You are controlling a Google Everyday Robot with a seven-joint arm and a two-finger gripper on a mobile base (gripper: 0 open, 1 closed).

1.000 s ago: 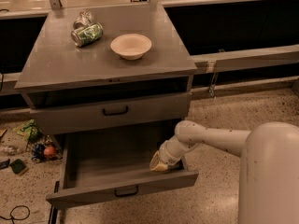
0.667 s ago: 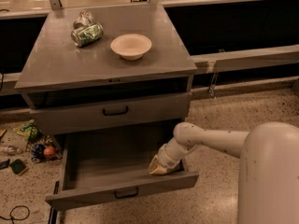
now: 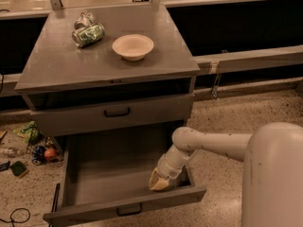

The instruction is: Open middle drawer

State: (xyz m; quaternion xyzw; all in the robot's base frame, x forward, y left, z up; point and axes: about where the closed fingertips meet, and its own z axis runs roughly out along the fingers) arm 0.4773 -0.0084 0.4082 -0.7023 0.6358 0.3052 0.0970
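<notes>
The middle drawer [image 3: 118,174] is pulled far out of the grey cabinet and shows a deep plain grey tray. Its front panel with a small black bar handle [image 3: 129,210] faces the lower edge of the view. My gripper [image 3: 158,182] is inside the tray at the front right, just behind the front panel, with its beige tip pointing down and to the left. The white arm [image 3: 213,143] reaches in from the right.
The drawer above [image 3: 117,111] sits nearly shut, with a dark gap above it. On the cabinet top [image 3: 57,65] stand a white bowl [image 3: 133,46] and a crushed green can [image 3: 88,34]. Litter [image 3: 33,145] and a cable [image 3: 14,216] lie on the floor at the left.
The middle drawer has slid a little further out towards the camera. My gripper has moved with it, down and slightly left.
</notes>
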